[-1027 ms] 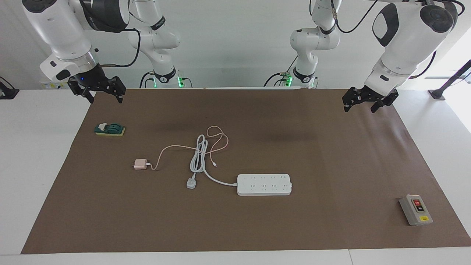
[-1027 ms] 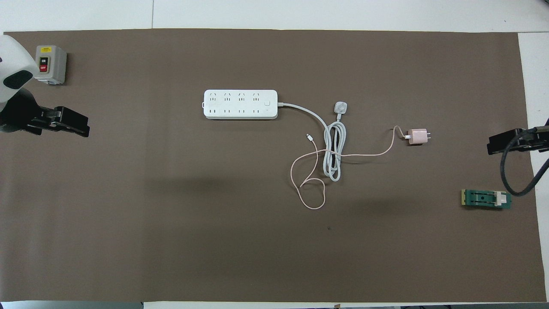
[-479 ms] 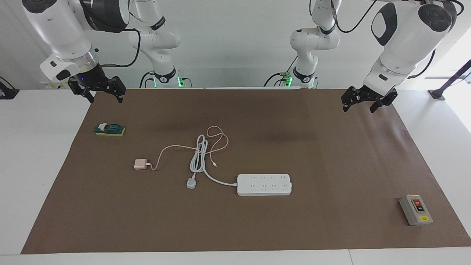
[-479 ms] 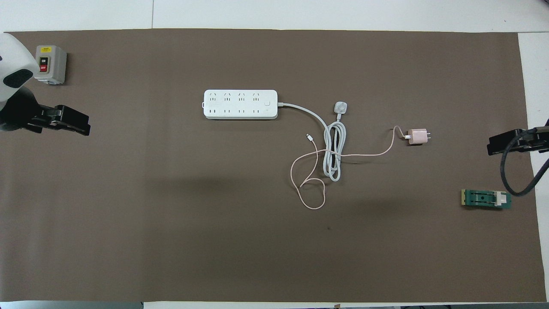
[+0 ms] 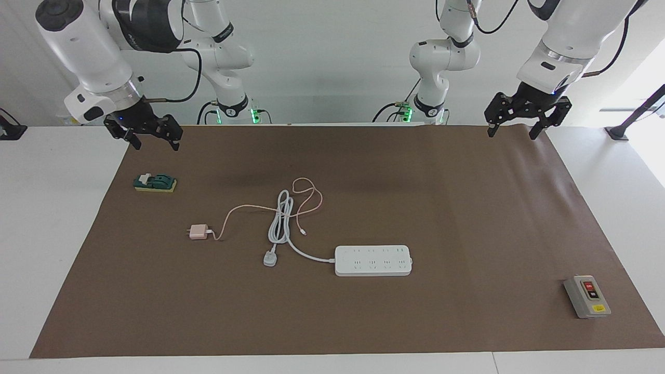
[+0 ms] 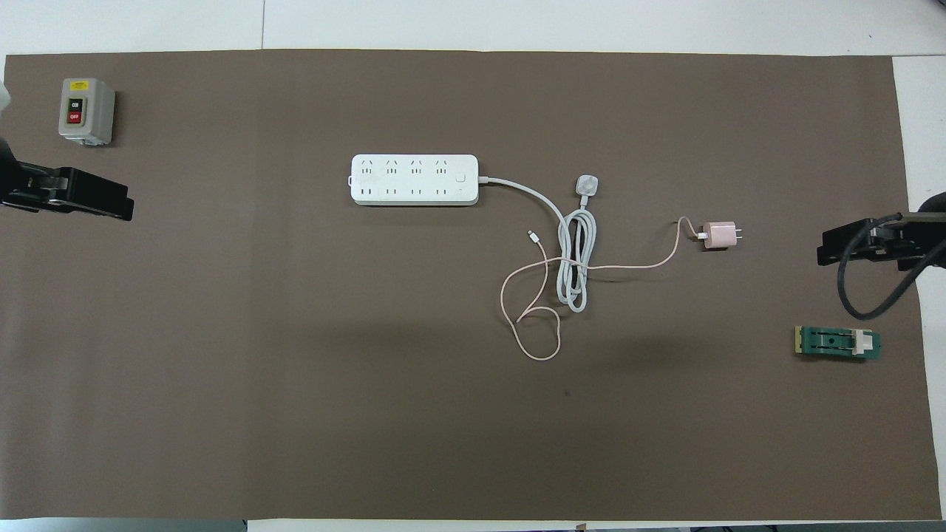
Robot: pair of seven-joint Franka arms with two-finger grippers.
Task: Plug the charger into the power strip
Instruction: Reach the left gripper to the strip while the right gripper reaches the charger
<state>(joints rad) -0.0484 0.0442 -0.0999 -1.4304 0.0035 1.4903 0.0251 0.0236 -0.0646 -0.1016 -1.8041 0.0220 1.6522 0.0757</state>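
Note:
The pale pink charger [image 5: 197, 231] lies on the brown mat toward the right arm's end, also in the overhead view [image 6: 718, 235]. Its thin pink cable loops across the coiled white cord. The white power strip [image 5: 373, 260] lies flat near the middle, a little farther from the robots, also seen from overhead [image 6: 414, 179]. My right gripper [image 5: 156, 144] is open and empty, up in the air over the mat's edge at its own end [image 6: 839, 247]. My left gripper [image 5: 511, 134] is open and empty, raised over the mat's edge at its own end [image 6: 103, 203].
The strip's white three-pin plug [image 5: 269, 258] lies between charger and strip. A green block [image 5: 155, 183] lies near the right gripper. A grey switch box [image 5: 587, 296] with a red button stands at the left arm's end, farthest from the robots.
The left gripper has risen and moved slightly away from the robots' edge of the mat. The right gripper has shifted slightly inward over the mat. Nothing on the table moved.

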